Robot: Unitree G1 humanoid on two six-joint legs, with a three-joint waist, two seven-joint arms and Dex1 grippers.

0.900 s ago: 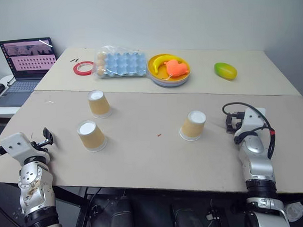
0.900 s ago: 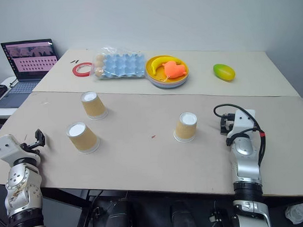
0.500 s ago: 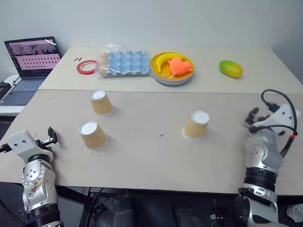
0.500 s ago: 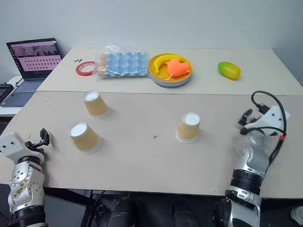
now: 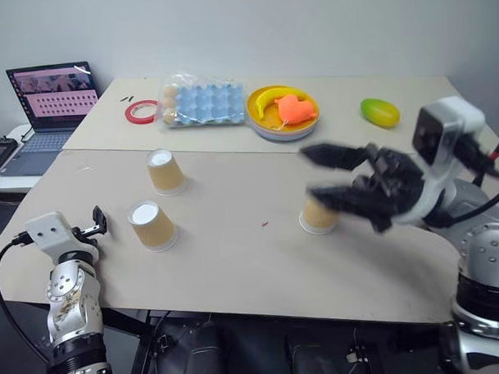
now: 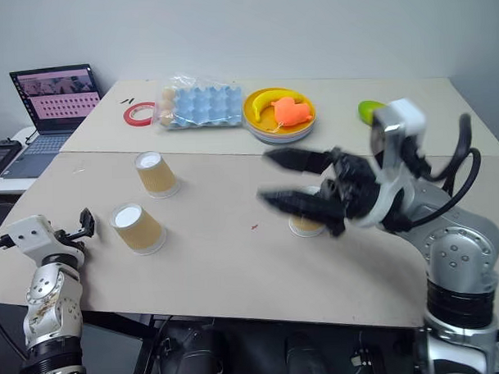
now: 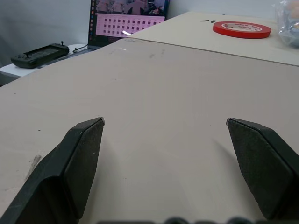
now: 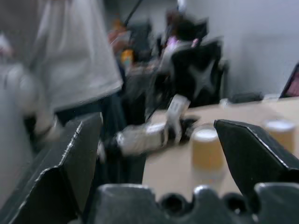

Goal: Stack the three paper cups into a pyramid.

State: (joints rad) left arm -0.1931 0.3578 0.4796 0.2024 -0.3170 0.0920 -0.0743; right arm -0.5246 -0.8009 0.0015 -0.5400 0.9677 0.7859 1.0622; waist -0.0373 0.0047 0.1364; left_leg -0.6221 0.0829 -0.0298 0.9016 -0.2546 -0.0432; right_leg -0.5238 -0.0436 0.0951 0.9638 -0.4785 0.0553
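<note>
Three tan paper cups stand upside down on the near table. One cup (image 5: 165,171) is at the back left, a second (image 5: 151,225) is nearer on the left, and the third (image 5: 319,218) is right of centre. My right gripper (image 5: 307,171) hangs open in the air, pointing left, and partly hides the third cup without touching it. In the right wrist view its fingers (image 8: 252,154) stand wide apart, with two blurred cups (image 8: 204,148) beyond. By the table's front left edge, my left gripper (image 5: 97,221) is open and level, with bare tabletop between its fingers (image 7: 84,154).
A laptop is on a white stand left of the tables; the far table holds a red tape roll (image 5: 140,111), a bagged blue egg tray (image 5: 204,104), a yellow plate (image 5: 264,121) with a banana and an orange toy, and a mango (image 5: 380,112). A blurred person in a light top (image 8: 70,60) is beyond the table's left end.
My right arm has lifted off the table's right edge and swung up and left, and now hangs in front of the right cup. The left arm stayed put. The camera shifted slightly.
</note>
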